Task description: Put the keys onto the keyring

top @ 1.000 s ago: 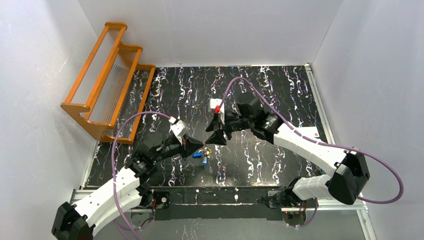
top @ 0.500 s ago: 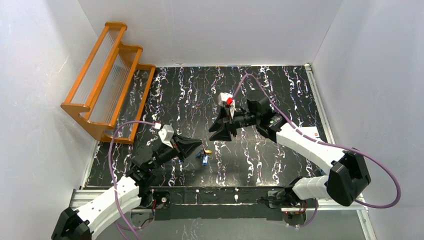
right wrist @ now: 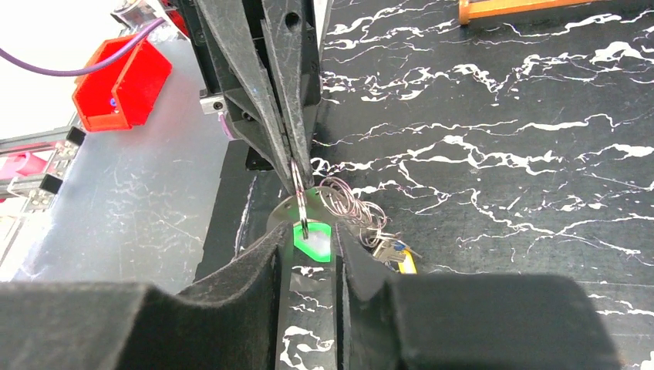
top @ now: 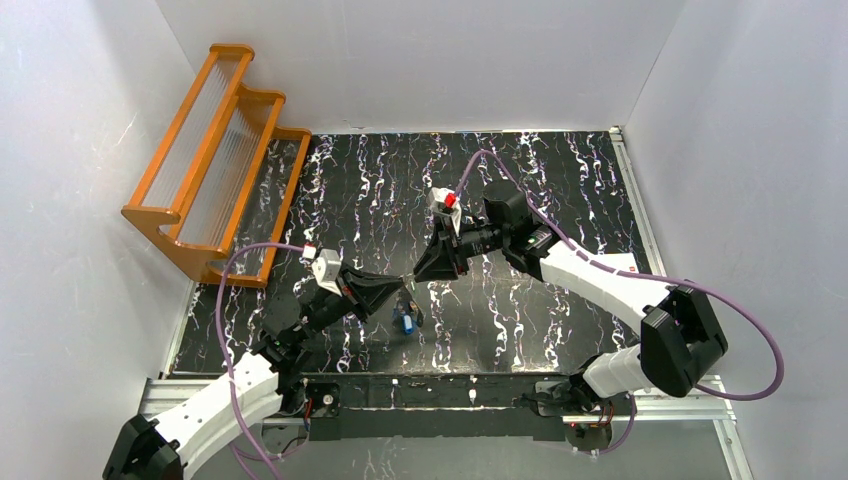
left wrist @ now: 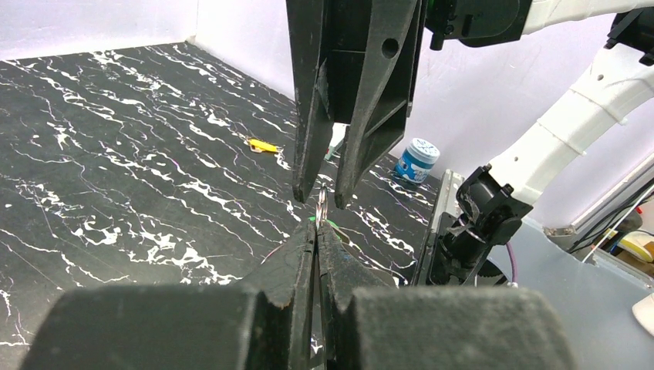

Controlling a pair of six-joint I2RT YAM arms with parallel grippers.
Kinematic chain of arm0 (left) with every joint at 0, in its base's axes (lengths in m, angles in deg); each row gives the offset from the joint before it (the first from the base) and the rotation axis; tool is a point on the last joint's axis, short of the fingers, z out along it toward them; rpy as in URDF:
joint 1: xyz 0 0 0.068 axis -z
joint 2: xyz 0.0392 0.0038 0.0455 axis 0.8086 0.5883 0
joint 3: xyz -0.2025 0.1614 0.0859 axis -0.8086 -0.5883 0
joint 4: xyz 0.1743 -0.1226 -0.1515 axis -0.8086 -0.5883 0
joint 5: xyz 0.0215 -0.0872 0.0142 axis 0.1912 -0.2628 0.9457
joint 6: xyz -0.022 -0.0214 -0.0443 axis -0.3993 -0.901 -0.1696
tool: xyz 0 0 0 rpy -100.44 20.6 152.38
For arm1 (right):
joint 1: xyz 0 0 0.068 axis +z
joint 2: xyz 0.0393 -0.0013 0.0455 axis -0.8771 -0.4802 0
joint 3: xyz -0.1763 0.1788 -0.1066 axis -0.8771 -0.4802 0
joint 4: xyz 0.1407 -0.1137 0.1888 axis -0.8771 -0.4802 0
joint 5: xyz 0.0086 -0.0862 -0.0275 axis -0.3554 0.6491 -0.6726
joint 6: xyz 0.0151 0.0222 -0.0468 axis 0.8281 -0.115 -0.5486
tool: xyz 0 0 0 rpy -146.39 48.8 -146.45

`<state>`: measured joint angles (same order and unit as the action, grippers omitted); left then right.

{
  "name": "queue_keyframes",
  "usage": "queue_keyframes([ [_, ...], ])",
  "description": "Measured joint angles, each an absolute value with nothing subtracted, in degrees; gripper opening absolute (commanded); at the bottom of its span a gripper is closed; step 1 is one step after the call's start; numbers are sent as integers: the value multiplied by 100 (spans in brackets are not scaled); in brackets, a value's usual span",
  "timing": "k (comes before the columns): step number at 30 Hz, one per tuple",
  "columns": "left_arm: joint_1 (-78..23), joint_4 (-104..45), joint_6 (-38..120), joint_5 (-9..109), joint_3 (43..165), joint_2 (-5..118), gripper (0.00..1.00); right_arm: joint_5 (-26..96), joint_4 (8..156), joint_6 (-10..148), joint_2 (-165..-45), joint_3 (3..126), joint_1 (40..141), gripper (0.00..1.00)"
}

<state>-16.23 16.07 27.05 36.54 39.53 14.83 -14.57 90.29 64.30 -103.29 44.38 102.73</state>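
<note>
I'm pinching the keyring (left wrist: 321, 206) by one edge in my left gripper (left wrist: 315, 229); my right gripper (right wrist: 311, 235) is straddling its opposite edge, jaws narrowly parted.

Even bright overhead light, soft shadows; glare on glossy table (top: 520, 320); wrist views blur the near gripper bodies.

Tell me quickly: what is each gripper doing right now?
Left gripper: closed on the keyring.
Right gripper: jaws slightly apart around the keyring's opposite edge; grip cannot be told.
</note>
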Motion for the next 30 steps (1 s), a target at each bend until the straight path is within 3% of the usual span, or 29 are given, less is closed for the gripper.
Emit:
queue_keyframes([
  [9,-1625,1612,2692,3621,3953,1597,0,-1571,9377,6705,-10395,4429,10323,1],
  [28,-1623,1586,2654,3610,3900,1481,0,-1481,9425,6638,-10458,4173,10400,1],
  [30,-1623,1583,2652,3608,3885,1481,0,-1475,9423,6642,-10515,4173,10428,10],
])
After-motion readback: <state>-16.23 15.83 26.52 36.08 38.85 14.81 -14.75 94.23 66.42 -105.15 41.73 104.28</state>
